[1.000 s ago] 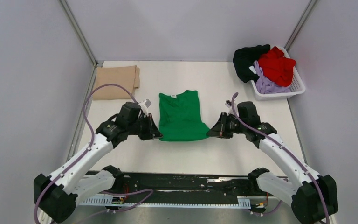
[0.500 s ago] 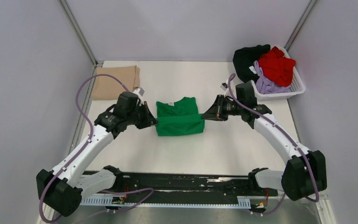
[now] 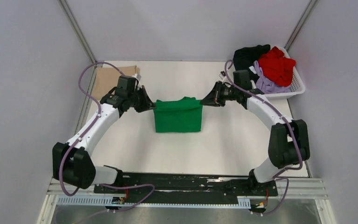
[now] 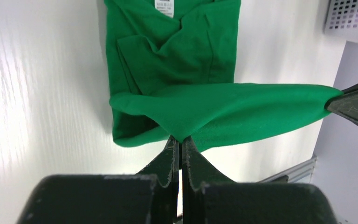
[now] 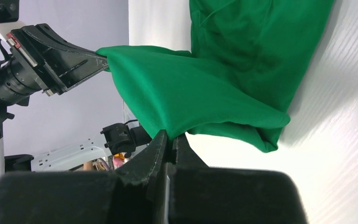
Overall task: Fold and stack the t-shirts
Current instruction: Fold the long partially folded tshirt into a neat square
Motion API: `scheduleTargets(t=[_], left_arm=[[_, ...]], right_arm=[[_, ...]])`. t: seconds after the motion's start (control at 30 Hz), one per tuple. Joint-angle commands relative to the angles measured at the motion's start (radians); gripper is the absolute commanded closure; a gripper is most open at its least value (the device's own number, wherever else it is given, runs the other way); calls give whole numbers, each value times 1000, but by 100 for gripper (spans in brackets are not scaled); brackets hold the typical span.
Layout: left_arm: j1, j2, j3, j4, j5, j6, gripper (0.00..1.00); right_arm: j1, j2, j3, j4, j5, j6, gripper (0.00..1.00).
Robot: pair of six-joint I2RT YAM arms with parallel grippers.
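The bright green t-shirt lies mid-table, its near hem lifted and stretched over the rest toward the collar end. My left gripper is shut on the hem's left corner and my right gripper is shut on its right corner. In the left wrist view my gripper pinches the green cloth; the collar tag shows beyond. In the right wrist view my gripper pinches the green cloth. The folded tan t-shirt lies at the back left. Black, red and lavender t-shirts are in the basket.
The white plastic basket stands at the back right corner, close behind my right arm. Grey walls close in the table on three sides. A black rail runs along the near edge.
Both grippers have carried the green t-shirt's near hem up and away toward the collar, folding the shirt roughly in half. Both arms have stretched further toward the back.
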Motion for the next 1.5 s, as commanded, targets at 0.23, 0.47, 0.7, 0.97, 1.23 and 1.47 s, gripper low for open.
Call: scheduleTargets(t=[0.23, 0.47, 0.7, 0.97, 1.23, 1.47], left_arm=[[71, 248, 144, 51, -74, 83, 100], [98, 436, 233, 80, -93, 67, 100], [110, 604, 341, 73, -103, 57, 85], [113, 598, 457, 60, -89, 74, 2], [78, 405, 254, 192, 87, 71, 0], [60, 549, 291, 276, 119, 50, 0]], right_arm=[[-56, 251, 198, 47, 6, -8, 100], [-60, 447, 333, 48, 62, -22, 100], [-63, 616, 491, 51, 98, -27, 87], [-57, 576, 533, 30, 99, -53, 0], [39, 368, 322, 45, 61, -112, 0], [92, 465, 392, 108, 38, -45, 0]])
